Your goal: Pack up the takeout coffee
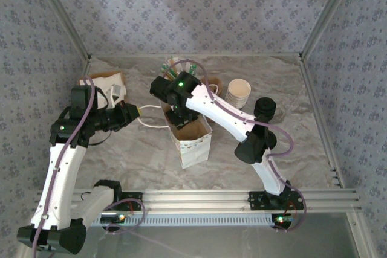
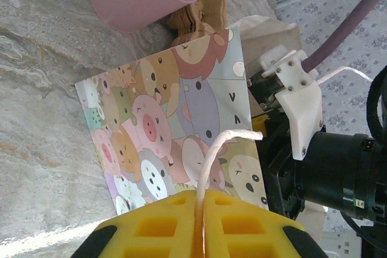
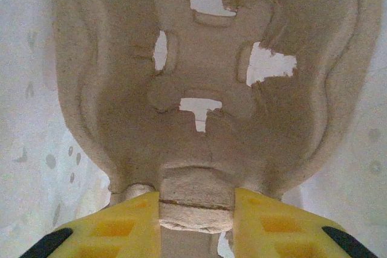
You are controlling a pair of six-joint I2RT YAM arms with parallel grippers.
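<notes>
Your left gripper (image 1: 134,112) (image 2: 201,200) has its yellow fingers pressed together on the white cord handle (image 2: 211,161) of the cartoon-printed bag (image 1: 193,146) (image 2: 175,131), which stands open near the middle of the table (image 1: 314,149). Your right gripper (image 1: 178,116) (image 3: 196,209) reaches down into the bag's mouth and pinches the middle bridge of the brown pulp carrier (image 3: 205,58) (image 1: 195,128). A stack of black lids sits outside the bag, toward the table's far right corner, just right of the stack of lidless cups (image 1: 239,92).
</notes>
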